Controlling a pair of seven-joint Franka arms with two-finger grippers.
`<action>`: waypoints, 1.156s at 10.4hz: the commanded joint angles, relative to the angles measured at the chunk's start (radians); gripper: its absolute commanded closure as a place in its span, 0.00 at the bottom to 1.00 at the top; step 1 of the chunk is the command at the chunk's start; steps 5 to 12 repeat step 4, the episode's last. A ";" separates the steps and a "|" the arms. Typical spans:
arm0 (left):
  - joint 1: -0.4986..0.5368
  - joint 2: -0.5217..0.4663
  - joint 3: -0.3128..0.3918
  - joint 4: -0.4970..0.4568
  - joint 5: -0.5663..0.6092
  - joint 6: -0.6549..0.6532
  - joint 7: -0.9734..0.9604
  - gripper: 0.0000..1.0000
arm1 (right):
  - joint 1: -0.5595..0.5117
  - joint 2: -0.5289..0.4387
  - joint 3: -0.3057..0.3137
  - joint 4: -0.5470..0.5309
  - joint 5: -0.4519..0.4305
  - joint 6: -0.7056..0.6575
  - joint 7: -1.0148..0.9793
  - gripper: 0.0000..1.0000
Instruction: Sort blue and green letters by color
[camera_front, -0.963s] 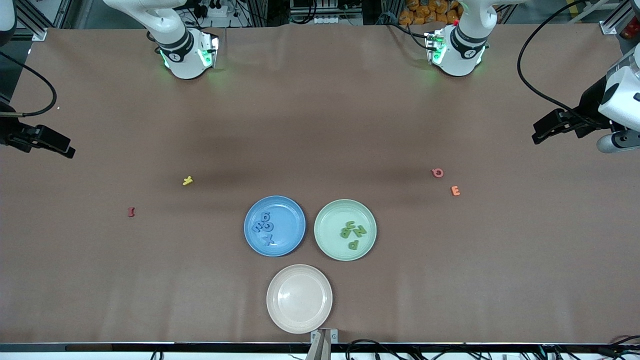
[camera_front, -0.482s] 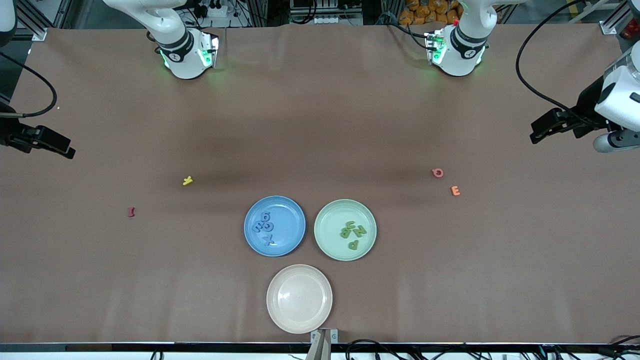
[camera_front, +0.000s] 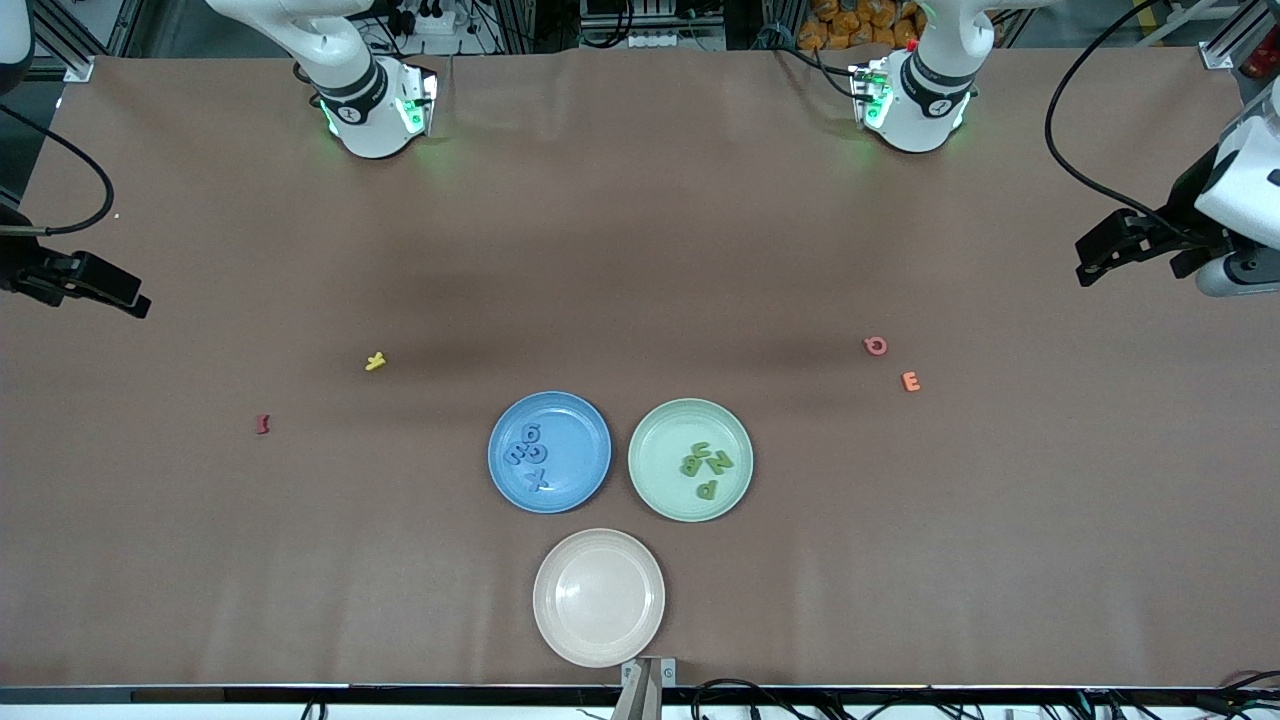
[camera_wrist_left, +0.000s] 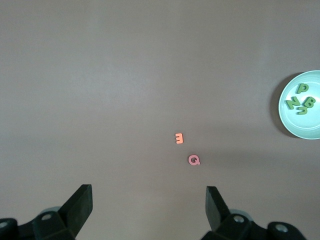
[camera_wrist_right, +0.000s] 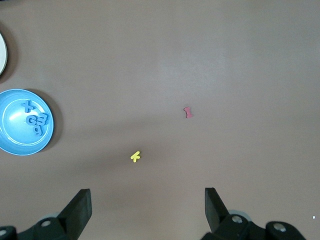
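Brown paper covers the whole table (camera_front: 640, 250), and nearest the front camera sits a cream plate (camera_front: 560, 625) with nothing in it. Just farther from that camera lie two more plates side by side. On the blue plate (camera_front: 575, 415), toward the right arm's end, are the four blue letters (camera_front: 530, 457), bunched together. On the green plate (camera_front: 665, 425), toward the left arm's end, lie the four green letters (camera_front: 706, 465), also clustered, some touching or overlapping.

Farther still, loose on the paper, are the characters that do not belong to the sort: a dark red letter (camera_front: 263, 424) and a yellow letter (camera_front: 375, 361) toward the right arm's end, an orange E (camera_front: 910, 381) and a pink Q (camera_front: 875, 346) toward the left arm's end.

Both arms are drawn out to the table's ends. The left gripper (camera_front: 1105, 250) hangs over bare paper at its own end, jaws spread wide and empty; its wrist view looks down on the E and Q between the fingertips. The right gripper (camera_front: 95, 290) waits over its end, likewise wide open and holding nothing.

By my judgement the sort is finished, every blue and green piece resting on its matching plate. The step in hand is simply to retreat cleanly: keep both grippers high and clear of the plates, and leave the other colours untouched.
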 joint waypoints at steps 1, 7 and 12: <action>0.004 0.001 -0.003 0.016 -0.009 -0.006 0.021 0.00 | -0.020 0.003 0.014 0.004 0.015 0.005 -0.011 0.00; 0.009 0.000 -0.003 0.016 -0.033 -0.006 0.028 0.00 | -0.020 0.003 0.014 0.004 0.015 0.005 -0.011 0.00; 0.009 0.000 -0.003 0.016 -0.033 -0.006 0.028 0.00 | -0.020 0.003 0.014 0.004 0.015 0.005 -0.011 0.00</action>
